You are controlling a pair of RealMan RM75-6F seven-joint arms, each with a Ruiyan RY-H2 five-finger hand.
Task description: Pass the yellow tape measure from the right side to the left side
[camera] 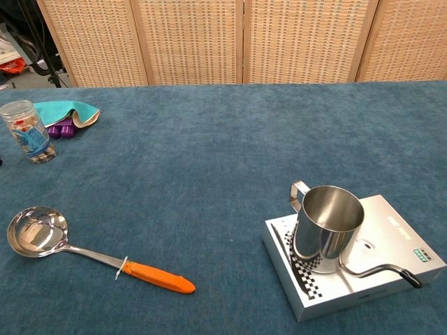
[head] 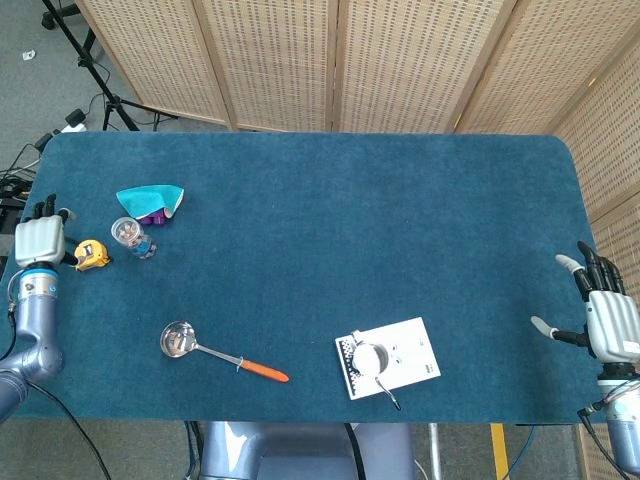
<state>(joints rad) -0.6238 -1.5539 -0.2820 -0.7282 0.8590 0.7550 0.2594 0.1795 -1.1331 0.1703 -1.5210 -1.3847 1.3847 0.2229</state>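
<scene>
The yellow tape measure [head: 91, 255] lies on the blue table near its left edge, seen only in the head view. My left hand [head: 39, 240] sits just left of it, its thumb still reaching to it, but holding nothing. My right hand [head: 604, 318] hovers at the table's right edge with fingers spread and empty. Neither hand shows in the chest view.
A clear jar [head: 131, 237] stands right of the tape measure, with a teal cloth [head: 150, 198] over a purple item behind it. A ladle with an orange handle [head: 220, 352] lies front left. A steel cup [camera: 327, 222] stands on a white scale [head: 389, 357] front right.
</scene>
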